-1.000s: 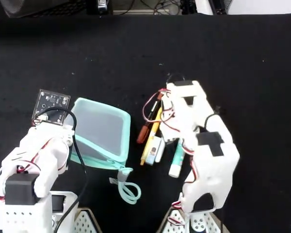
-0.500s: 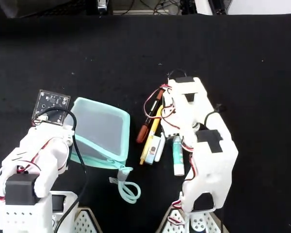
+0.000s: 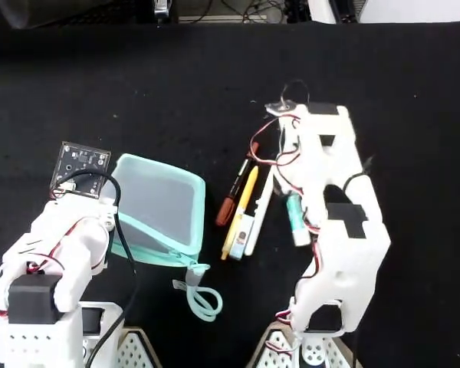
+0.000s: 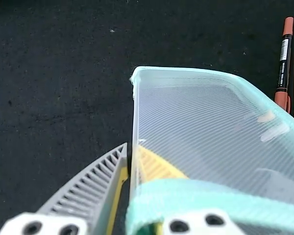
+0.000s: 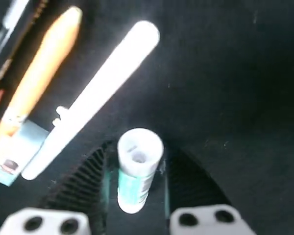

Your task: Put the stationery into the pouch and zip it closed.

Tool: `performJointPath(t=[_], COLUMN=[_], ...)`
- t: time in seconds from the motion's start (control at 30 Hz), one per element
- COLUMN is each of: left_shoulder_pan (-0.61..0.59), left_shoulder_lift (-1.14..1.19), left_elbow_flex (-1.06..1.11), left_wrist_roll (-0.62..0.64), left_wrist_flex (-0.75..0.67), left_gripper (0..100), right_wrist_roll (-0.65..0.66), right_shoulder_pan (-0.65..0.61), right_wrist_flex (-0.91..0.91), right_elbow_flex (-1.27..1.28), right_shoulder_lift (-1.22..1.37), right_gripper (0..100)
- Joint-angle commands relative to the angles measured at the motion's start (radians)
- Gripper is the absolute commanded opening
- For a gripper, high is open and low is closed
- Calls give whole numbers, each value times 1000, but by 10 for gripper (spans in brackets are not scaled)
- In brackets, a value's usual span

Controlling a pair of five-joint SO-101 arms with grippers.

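The teal translucent pouch lies open at the left. My left gripper is shut on the pouch wall near its zipper end. My right gripper is slightly open at a white and green glue stick, low over the cloth to the right of the pile; from above the glue stick shows under the arm. On the cloth lie a brown pen, a yellow pen, a white pen and a small blue-white eraser. In the right wrist view the white pen and yellow pen lie just beyond the fingers.
The pouch's teal wrist loop curls on the black cloth near the front. A small dark circuit board sits on the left arm beside the pouch. Cables lie along the table's far edge.
The right arm has shifted the glue stick from beside the pens to the right and away from the pile. The left arm and pouch stayed still.
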Motion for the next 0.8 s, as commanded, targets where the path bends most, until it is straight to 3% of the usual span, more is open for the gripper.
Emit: performJointPath(t=[0.0,0.37,0.77], left_shoulder_pan=[-7,-7,-7], left_shoulder_lift=[-8,-8,-8], left_elbow_flex=[-7,-7,-7], left_wrist_roll=[6,6,6], left_wrist_flex=[-23,-23,-20], left_gripper=[30,30,30], right_wrist_roll=[57,61,61], right_shoulder_pan=[9,32,28], right_wrist_flex=[-35,-169,-178], right_elbow_flex=[-41,-39,-27], right_shoulder_lift=[1,8,8], right_gripper=[151,129,129])
